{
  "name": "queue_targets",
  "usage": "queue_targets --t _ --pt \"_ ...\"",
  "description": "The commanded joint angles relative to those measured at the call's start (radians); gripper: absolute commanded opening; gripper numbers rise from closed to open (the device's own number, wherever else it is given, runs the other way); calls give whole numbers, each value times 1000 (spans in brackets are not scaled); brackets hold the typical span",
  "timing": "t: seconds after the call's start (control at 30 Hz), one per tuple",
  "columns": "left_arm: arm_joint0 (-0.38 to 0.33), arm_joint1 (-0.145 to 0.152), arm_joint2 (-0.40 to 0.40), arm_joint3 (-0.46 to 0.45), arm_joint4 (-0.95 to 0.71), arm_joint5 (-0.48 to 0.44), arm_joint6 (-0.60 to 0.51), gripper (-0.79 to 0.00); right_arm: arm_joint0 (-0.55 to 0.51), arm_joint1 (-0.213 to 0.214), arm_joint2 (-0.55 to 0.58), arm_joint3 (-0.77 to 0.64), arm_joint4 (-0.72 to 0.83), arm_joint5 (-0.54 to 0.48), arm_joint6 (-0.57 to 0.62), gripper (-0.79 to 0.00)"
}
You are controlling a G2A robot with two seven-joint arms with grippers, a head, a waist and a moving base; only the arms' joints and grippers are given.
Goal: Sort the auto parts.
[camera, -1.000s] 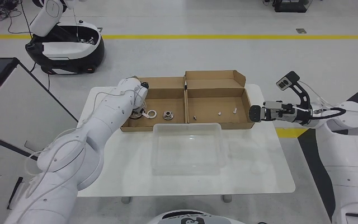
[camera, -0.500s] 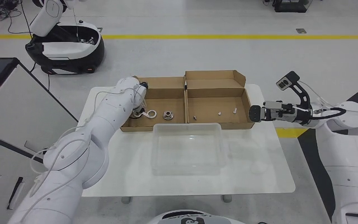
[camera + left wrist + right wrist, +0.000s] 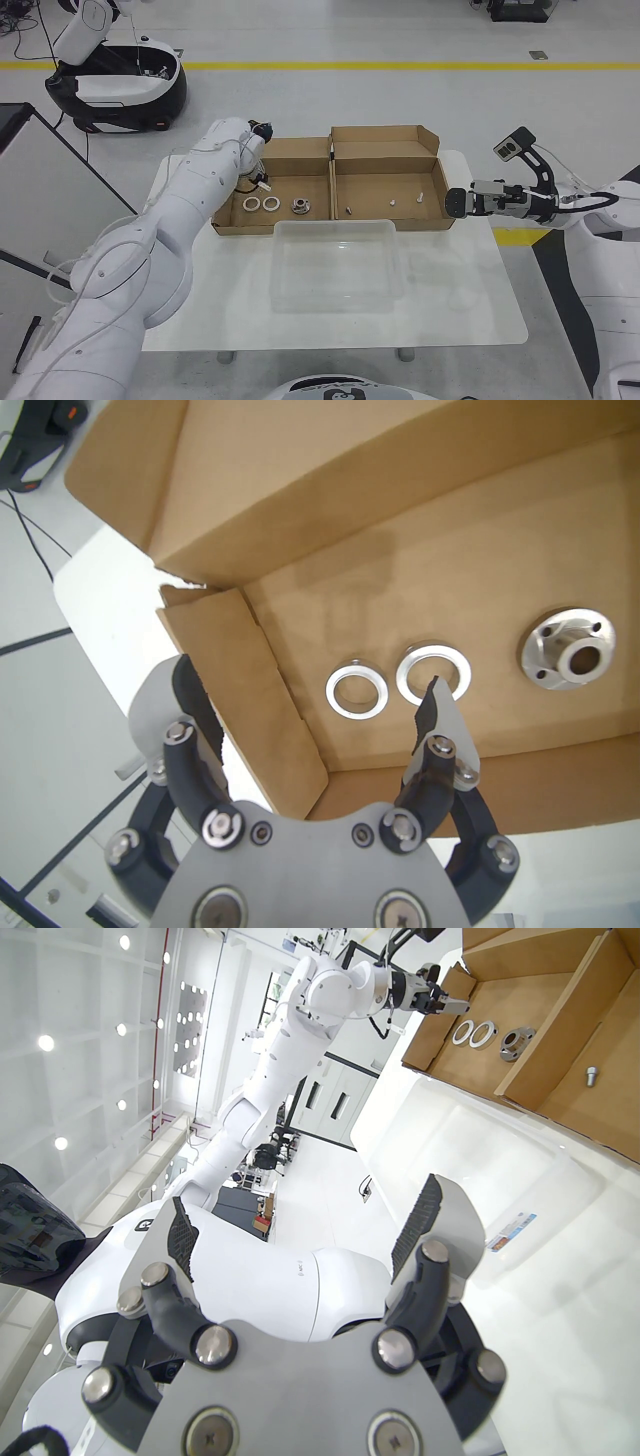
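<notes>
- Top view: a brown cardboard box (image 3: 385, 150) with two compartments sits on the far half of the white tabletop (image 3: 470, 300). A clear plastic bin (image 3: 340, 262) is parked right up against the box's near wall.
- In the left compartment, two flat silver metal rings (image 3: 253, 204) lie side by side, with a silver flanged metal hub (image 3: 299, 206) just beside them. The right compartment has a few small silver metal bits (image 3: 394, 202) spread apart, too tiny from up here to say what they are.
- The left arm crosses the box's left end. The right gripper (image 3: 450, 203) hangs just off the box's right end, over the tabletop.
- Left wrist view: the left gripper (image 3: 309, 671) has its fingers spread wide with nothing between them. One finger sits outside the box's end wall, and the other lines up over the ring nearer the hub. You also get detail the top view can't give: the hub's centre bore, the small holes around its flange, and a torn corner on the box.
- Right wrist view: the right gripper's fingers are wide open too and empty.
- This side-on angle settles the height question. The left gripper is up above the rim of the end wall, well apart from the rings. One of the small bits turns out to be a bolt with a head, and the bin has a label on its wall.
</notes>
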Motion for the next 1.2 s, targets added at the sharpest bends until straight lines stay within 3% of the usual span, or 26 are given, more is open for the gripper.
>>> queue_targets --t 0.0,0.13,0.23,0.33,0.57,0.77,0.93,1.17 --pt "-8 10 -21 -37 -20 -42 12 0 0 0 0 0 0 0 0 0" --pt "-3 46 -92 -156 -103 -198 46 0 0 0 0 0 0 0 0 0" --pt "26 91 -175 -274 -197 -338 56 0 0 0 0 0 0 0 0 0" --pt "78 145 -262 -418 -225 -387 52 0 0 0 0 0 0 0 0 0" --pt "301 266 -510 -863 -301 -367 -54 0 0 0 0 0 0 0 0 0" --pt "508 339 -741 -1169 -392 -339 -159 0 0 0 0 0 0 0 0 0" --pt "651 375 -895 -1322 -489 -339 -194 0 0 0 0 0 0 0 0 0" --pt "781 409 -1056 -1444 -594 -363 -243 0 0 0 0 0 0 0 0 0"
